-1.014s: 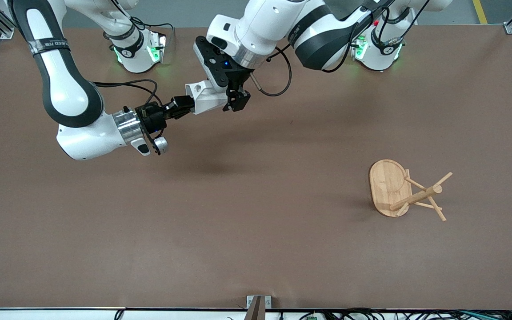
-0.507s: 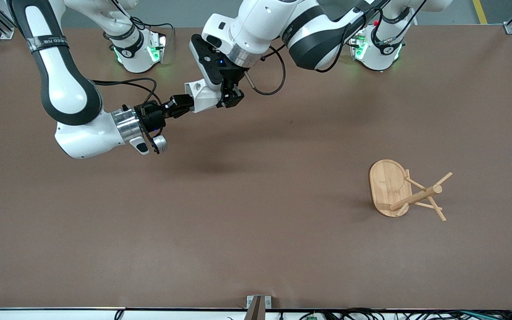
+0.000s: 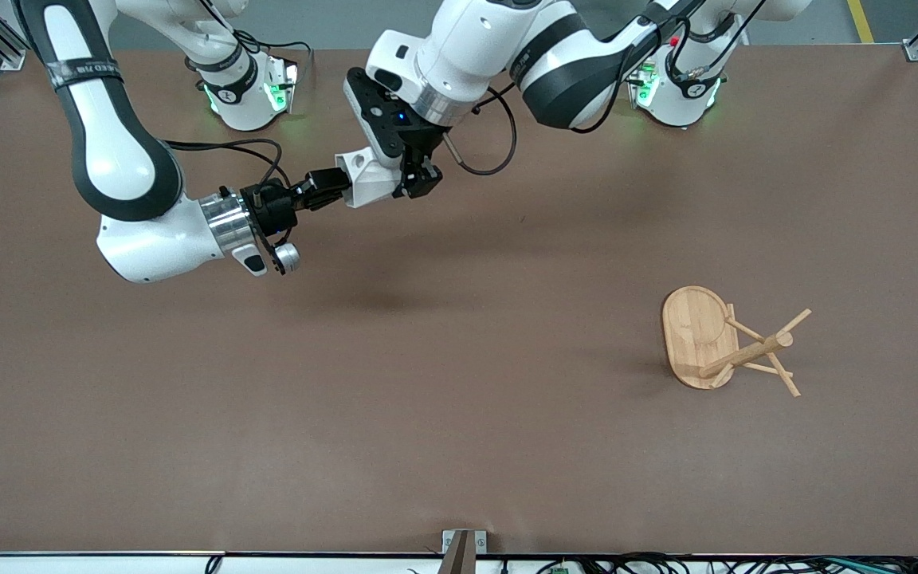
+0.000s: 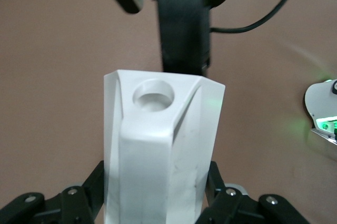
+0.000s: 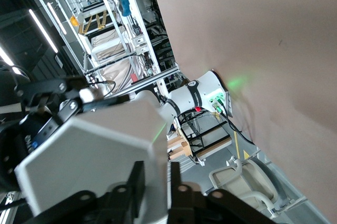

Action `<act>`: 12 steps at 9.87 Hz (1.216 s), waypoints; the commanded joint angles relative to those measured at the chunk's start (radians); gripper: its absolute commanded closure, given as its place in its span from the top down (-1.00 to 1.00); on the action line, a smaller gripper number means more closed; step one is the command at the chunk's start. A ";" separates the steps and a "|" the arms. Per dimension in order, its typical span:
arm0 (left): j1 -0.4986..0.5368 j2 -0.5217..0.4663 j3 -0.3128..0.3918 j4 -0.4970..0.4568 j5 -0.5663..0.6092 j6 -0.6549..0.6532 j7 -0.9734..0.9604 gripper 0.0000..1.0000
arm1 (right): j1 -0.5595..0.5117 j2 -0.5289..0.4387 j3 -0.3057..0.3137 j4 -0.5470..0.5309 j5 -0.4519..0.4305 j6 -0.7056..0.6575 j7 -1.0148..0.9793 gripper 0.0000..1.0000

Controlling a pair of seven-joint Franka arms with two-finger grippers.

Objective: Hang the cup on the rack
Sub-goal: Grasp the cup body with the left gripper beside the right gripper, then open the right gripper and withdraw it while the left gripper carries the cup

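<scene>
The cup [image 3: 369,177], a white faceted mug, hangs in the air between the two claws, over the part of the counter [image 3: 443,446] near the edge where the robot bases stand, toward the right arm's end.

The right claw [image 3: 330,186] reaches in level from its arm and is opening to let go of the cup at one end; in the right wrist view its fingers [image 5: 138,182] stand apart, with a thin white wall of the cup [image 5: 100,155] between them.

The left claw [image 3: 417,177] comes down from above and is closed on the other end of the cup. In the left wrist view its fingers [image 4: 92,187] press against both flanks of the cup [image 4: 163,145], and the blocky handle with its round hole faces the camera, with the right claw [image 4: 181,66] letting go at the farther end.

So of the two claws only the left now grips the cup, which touches nothing else.

The rack [image 3: 726,341], a light bamboo mug tree, lies tipped on its side on the counter toward the left arm's end, well apart from the cup. Its oval base stands on edge and its post and pegs point toward that end's edge.
</scene>
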 commanded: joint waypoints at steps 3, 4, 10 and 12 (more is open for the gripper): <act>0.073 0.005 0.008 -0.008 0.064 -0.135 -0.003 -0.98 | -0.052 -0.061 -0.024 0.157 -0.319 -0.040 0.215 1.00; 0.115 -0.011 0.017 -0.006 0.064 -0.189 -0.004 -0.98 | -0.051 -0.062 -0.044 0.222 -0.459 -0.038 0.242 1.00; 0.387 -0.022 0.033 0.048 0.064 -0.398 -0.067 -0.97 | -0.013 -0.154 -0.193 0.259 -1.158 0.141 0.246 1.00; 0.441 -0.022 0.036 0.014 0.066 -0.451 -0.154 -0.97 | 0.036 -0.223 -0.253 0.273 -1.211 0.100 0.246 1.00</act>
